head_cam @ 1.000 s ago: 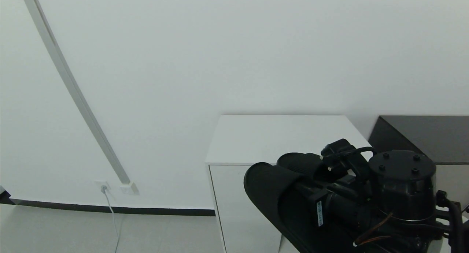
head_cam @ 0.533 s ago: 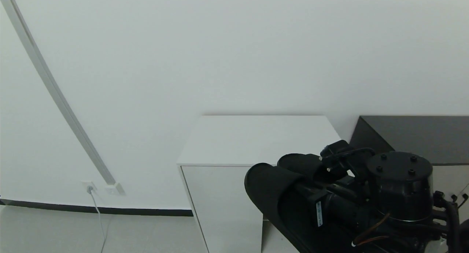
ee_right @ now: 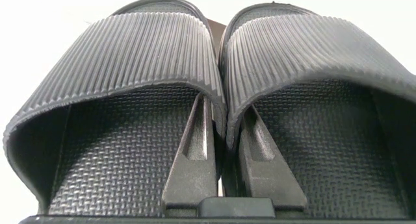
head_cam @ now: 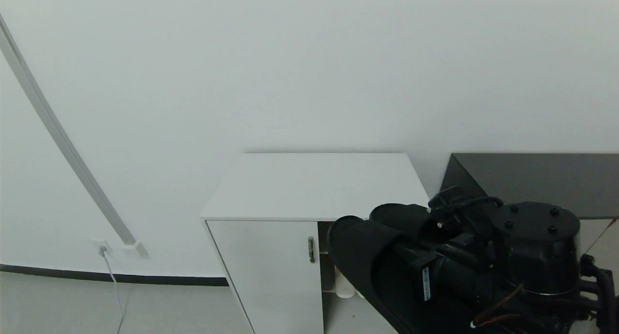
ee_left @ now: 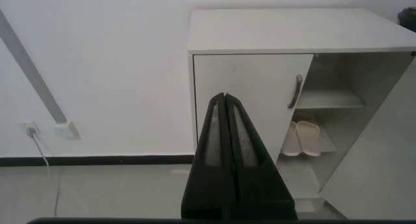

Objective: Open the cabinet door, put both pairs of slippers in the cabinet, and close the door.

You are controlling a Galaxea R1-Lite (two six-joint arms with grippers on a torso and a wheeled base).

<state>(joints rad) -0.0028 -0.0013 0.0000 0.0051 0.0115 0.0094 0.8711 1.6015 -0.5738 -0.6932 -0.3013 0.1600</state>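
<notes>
We are holding a pair of black slippers [head_cam: 367,247] up in front of the white cabinet [head_cam: 309,184], over its right half in the head view and level with its top edge. Our right pincer [ee_right: 224,169] is clamping them: one finger is sitting inside each slipper, and the two fingers [ee_right: 188,162] are squeezing the slippers' inner walls together between them, so the pair is hanging side by side with the toes pointing away from the wrist. Our left pincer [ee_left: 224,152] is pointing at the cabinet from farther back, with its jaws pressed fully together and nothing between them. The cabinet's left door [head_cam: 271,271] is sitting closed, with its small dark handle [head_cam: 310,249] at its inner edge. The right door [ee_left: 390,152] is standing swung open, and we are seeing the shelves inside. A pair of beige slippers [ee_left: 304,138] is lying side by side on the shelf below the top one, toes toward the front, close to the closed door. A dark table [head_cam: 532,179] is standing just beside the cabinet on the right, against the white wall [head_cam: 309,68]. A grey strip [head_cam: 63,140] is running down that wall to a socket [head_cam: 101,247], and a cable [head_cam: 116,295] is dropping from it to the floor [head_cam: 58,305].
</notes>
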